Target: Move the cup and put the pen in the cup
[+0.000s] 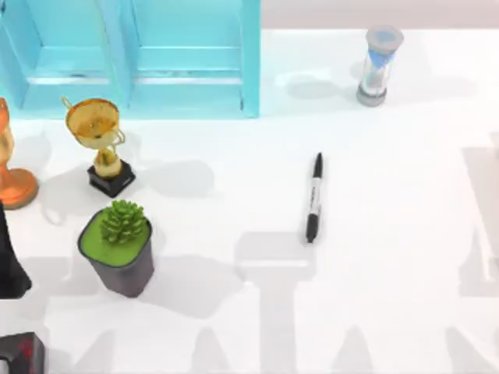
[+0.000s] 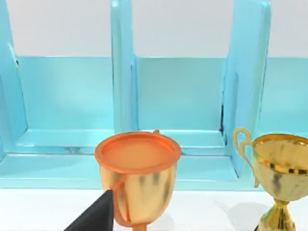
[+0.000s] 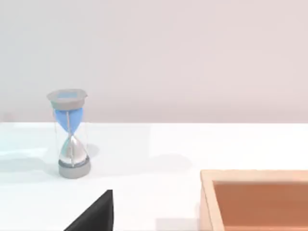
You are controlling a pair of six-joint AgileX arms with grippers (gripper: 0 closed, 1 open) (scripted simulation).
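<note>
The black pen point(image 1: 314, 199) lies flat near the middle of the white table point(image 1: 390, 234), cap toward the near side, nothing touching it. The copper cup point(image 1: 12, 175) stands upright at the far left edge, just left of a gold trophy point(image 1: 100, 140), and both stand before a turquoise shelf point(image 1: 156, 54). The left gripper point(image 2: 96, 217) sits low short of the cup, on its near side; whether it is clenched or released cannot be told. A potted succulent point(image 1: 118, 245) stands nearer. The right gripper point(image 3: 96, 214) faces an hourglass point(image 3: 70, 132) at the far right, and its state also cannot be told.
</note>
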